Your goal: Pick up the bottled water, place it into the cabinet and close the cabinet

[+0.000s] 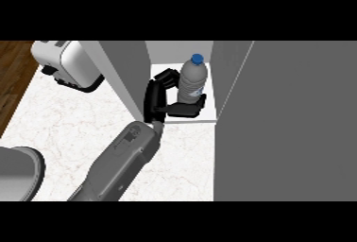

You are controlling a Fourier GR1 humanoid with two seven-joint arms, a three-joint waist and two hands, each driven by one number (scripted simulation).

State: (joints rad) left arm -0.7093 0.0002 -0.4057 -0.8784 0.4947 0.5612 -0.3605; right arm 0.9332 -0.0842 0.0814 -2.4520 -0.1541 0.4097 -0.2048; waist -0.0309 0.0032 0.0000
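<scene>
The bottled water (192,78), clear with a blue cap, stands upright inside the open cabinet (182,50) on its white shelf floor. My left hand (155,97) reaches in from the lower left and is curled round the bottle's lower half, with fingers (167,75) behind it and the thumb (190,108) in front. The bottle's base is hidden by the thumb. The right hand does not show.
The cabinet's grey door (293,118) stands open at the right, filling that side. Its left wall (125,71) rises beside my wrist. A white toaster-like appliance (66,61) sits at the back left, and a grey round object (17,172) at the lower left on the marble counter (70,123).
</scene>
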